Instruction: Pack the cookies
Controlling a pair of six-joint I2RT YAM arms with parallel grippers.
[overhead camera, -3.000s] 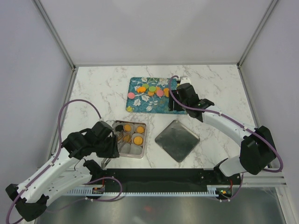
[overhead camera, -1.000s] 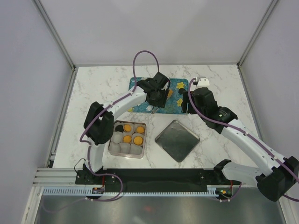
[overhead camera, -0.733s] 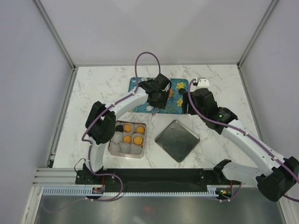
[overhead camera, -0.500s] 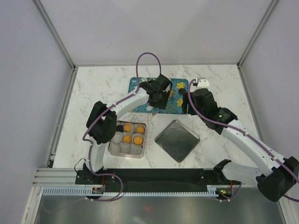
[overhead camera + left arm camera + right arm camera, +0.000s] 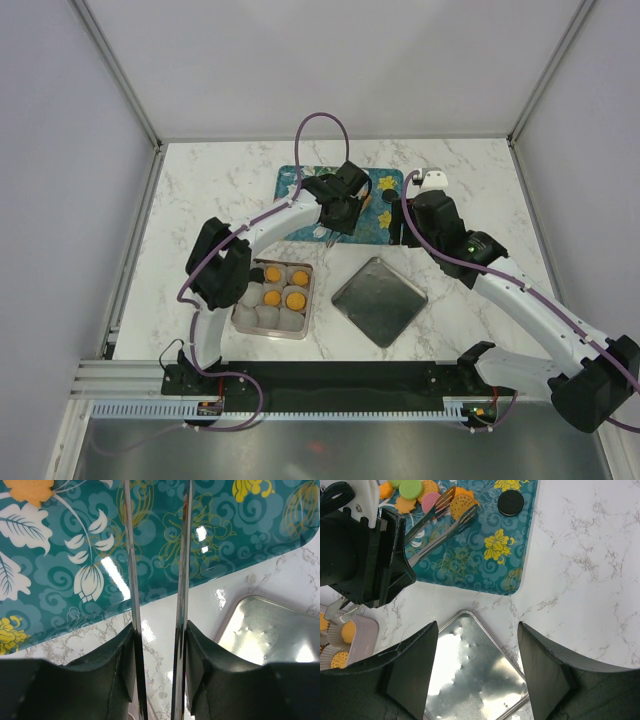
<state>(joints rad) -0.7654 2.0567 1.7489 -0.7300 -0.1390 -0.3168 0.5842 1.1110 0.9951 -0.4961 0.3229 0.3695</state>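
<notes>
Cookies (image 5: 412, 488) getting packed, roughly halfway.
Box (image 5: 311, 300) is holding five, more are lying on tray (image 5: 470, 555); left jaws are gripping tongs (image 5: 432, 535), right jaws gaping wide.

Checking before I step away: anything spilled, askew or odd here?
Nothing spilled. The square silver metal lid lies turned cornerwise on the marble table, apart from the rectangular tin box; loose cookies lie on the teal floral tray.

Looks like a robotics lab test cell: plain white panel walls (image 5: 350, 70) in aluminium framing (image 5: 114, 68) beyond the left gripper (image 5: 159, 655) and right gripper (image 5: 477, 670), a marble-patterned tabletop (image 5: 200, 200) beneath both, and a black mounting rail (image 5: 340, 380) with slotted cable duct (image 5: 300, 410) along the table's near edge.
</notes>
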